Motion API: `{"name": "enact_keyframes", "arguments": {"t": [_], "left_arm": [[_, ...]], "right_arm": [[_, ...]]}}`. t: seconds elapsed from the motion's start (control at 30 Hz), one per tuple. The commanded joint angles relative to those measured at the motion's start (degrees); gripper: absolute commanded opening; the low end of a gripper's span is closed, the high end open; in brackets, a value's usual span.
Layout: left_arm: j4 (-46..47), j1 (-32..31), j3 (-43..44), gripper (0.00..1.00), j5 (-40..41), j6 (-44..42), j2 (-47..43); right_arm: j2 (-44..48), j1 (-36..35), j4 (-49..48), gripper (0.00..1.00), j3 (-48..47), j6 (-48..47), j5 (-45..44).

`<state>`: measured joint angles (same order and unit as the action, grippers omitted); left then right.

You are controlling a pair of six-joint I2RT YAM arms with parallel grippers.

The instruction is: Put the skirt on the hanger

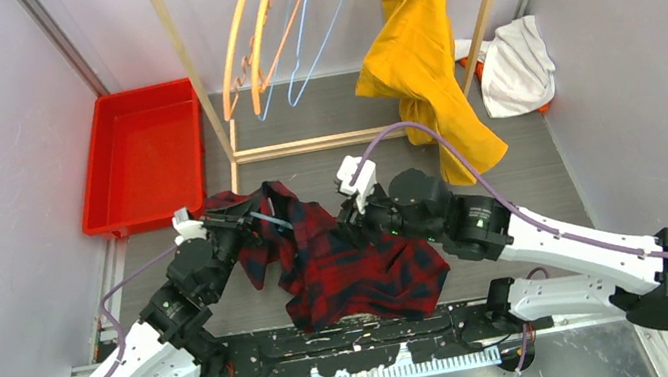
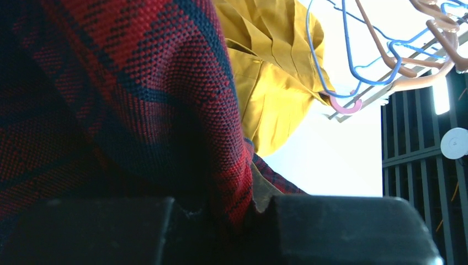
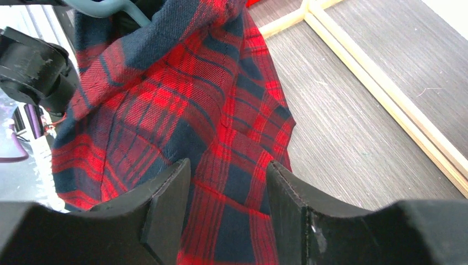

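Left gripper (image 2: pixel 256 208) is clamped almost closed on a fold of the red plaid skirt (image 1: pixel 353 266), with that edge lifted off the table (image 1: pixel 549 165). Right gripper (image 3: pixel 226 165) is about half open at the skirt's 1 o'clock side. Fabric shows in the gap, but I can't tell if the fingers touch it. The rest of the skirt droops mid-table between the arms, and a grey-blue hanger (image 3: pixel 105 6) pokes in by the left gripper.

Count:
- one skirt
- three orange hangers (image 1: pixel 235 57) on the wooden rack (image 1: pixel 303 146) at 12 o'clock
- one yellow garment (image 1: pixel 415 54) at 1
- one white cloth (image 1: pixel 515 67) at 2
- one red bin (image 1: pixel 142 153) at 10
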<state>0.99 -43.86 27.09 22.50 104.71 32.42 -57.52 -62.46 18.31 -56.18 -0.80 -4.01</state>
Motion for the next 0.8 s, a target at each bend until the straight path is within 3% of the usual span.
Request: {"name": "enact_keyframes", "arguments": {"t": [0.0, 0.17, 0.4, 0.77], "left_arm": [[7.54, 0.04, 3.40, 0.00, 1.36, 2.52, -1.70], [8.59, 0.34, 3.29, 0.00, 0.58, 2.61, -0.70], [9.46, 0.45, 4.13, 0.00, -0.47, 2.52, 1.14], [10.83, 0.58, 5.12, 0.00, -1.66, 2.35, 3.27]], "right_arm": [[5.69, -0.33, -4.45, 0.59, 0.35, 1.04, 0.11], [6.63, -0.39, -3.87, 0.59, 0.60, 3.27, 6.66], [0.98, -0.39, -4.34, 0.58, 0.28, 3.52, 11.54], [-6.46, -0.54, -4.92, 0.57, -2.19, 2.13, 8.79]]}}
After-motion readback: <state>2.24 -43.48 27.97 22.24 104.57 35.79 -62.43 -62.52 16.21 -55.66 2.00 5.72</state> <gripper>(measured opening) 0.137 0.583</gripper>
